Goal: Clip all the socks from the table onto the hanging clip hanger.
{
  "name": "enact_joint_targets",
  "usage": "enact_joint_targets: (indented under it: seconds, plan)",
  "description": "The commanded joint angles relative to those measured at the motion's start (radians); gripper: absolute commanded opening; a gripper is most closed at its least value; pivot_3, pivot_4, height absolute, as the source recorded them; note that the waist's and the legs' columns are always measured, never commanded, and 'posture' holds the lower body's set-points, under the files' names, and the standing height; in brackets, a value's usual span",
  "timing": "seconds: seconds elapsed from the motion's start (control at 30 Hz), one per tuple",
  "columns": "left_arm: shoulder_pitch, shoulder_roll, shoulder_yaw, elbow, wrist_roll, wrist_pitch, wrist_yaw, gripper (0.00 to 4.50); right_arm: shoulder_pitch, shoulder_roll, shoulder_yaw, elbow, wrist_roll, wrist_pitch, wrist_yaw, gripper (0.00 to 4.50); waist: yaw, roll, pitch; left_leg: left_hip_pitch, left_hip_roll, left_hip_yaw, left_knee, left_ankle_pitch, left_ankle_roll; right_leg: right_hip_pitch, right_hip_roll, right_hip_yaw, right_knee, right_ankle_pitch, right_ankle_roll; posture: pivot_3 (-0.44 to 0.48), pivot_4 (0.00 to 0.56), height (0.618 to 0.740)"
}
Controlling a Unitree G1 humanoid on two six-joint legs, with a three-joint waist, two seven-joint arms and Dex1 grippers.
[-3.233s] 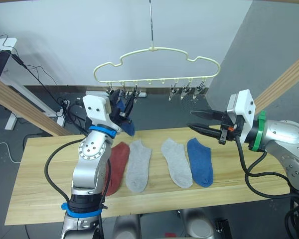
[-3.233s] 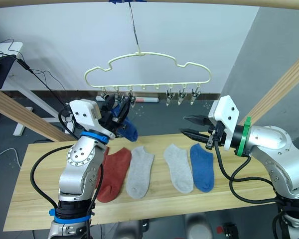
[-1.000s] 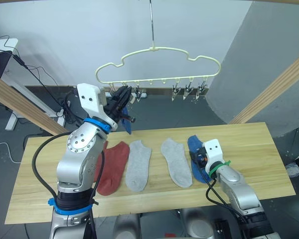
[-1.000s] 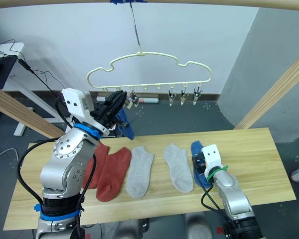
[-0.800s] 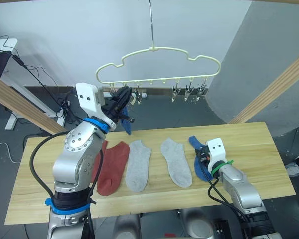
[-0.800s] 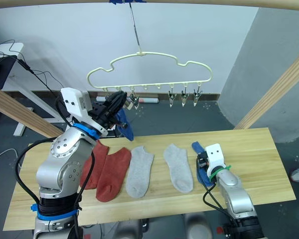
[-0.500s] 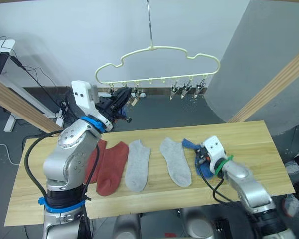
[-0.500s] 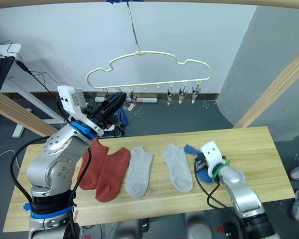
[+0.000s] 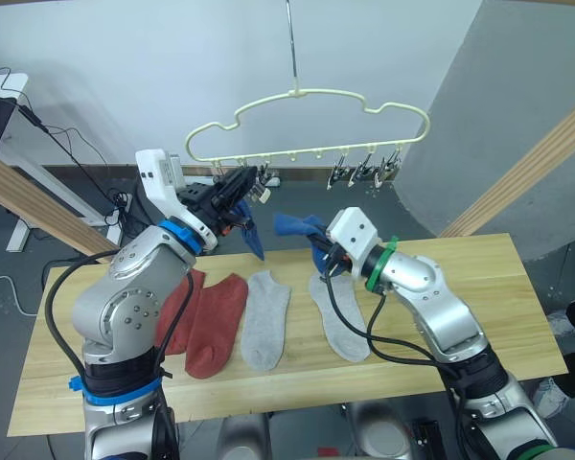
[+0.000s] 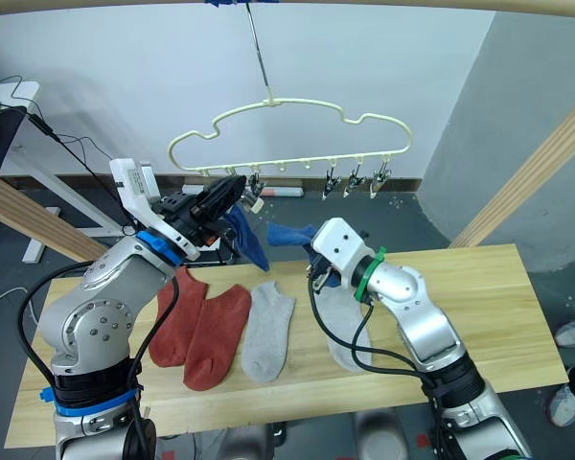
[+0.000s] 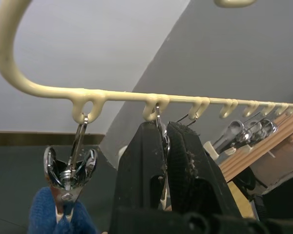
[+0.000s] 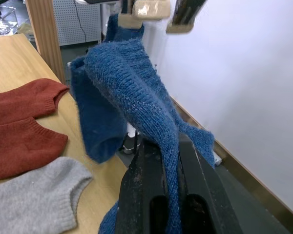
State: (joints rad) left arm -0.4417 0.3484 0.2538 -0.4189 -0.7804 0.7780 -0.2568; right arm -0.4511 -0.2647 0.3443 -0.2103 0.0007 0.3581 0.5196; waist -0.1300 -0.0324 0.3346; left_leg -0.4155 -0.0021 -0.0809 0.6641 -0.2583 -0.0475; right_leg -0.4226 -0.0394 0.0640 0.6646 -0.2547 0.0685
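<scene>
So, sock count: four on the table [image 9: 479,287], two red [image 9: 216,321] to my left and two grey [image 9: 266,316], one of them lying right under my right gripper [image 12: 167,146]. That gripper is clamped on a blue sock [image 9: 297,226], lifted off the table and held up just below the hanger [image 9: 307,120], with the loose end flopping toward my left. The other blue sock [image 10: 249,240] already hangs from the clip [image 11: 68,168] at the hanger's left end, right beside my left gripper [image 11: 163,141].

My left gripper is up at the second clip [image 11: 161,146] from that end, fingers [image 11: 141,161] closed narrow on either side of it, pinching it.

Over on my right side of the hanger there's a bunch of three more clips [image 9: 364,168], all bare. Hanger hook [image 9: 289,43] runs straight up from the middle.
</scene>
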Motion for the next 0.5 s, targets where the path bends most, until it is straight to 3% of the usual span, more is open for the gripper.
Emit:
enact_joint_targets:
  seconds: [0.03,0.5]
  plan:
    - [-0.012,0.003,0.01,-0.057,-0.042,-0.001,0.006,0.04,-0.007,0.052,0.016,0.013,-0.026,-0.059,-0.041,0.0,-0.001,0.0,0.0,0.0,0.0,0.0,0.0,0.0,0.0,0.0,0.0,0.0,0.0,0.0,0.0,-0.202,0.334,0.735]
    - [0.006,0.005,-0.005,-0.068,-0.059,-0.005,0.02,0.04,-0.033,0.157,-0.004,0.097,-0.049,-0.137,-0.099,0.0,-0.005,0.0,0.0,0.0,0.0,0.0,0.0,0.0,0.0,-0.001,0.001,0.0,0.001,0.0,0.0,-0.196,0.327,0.735]
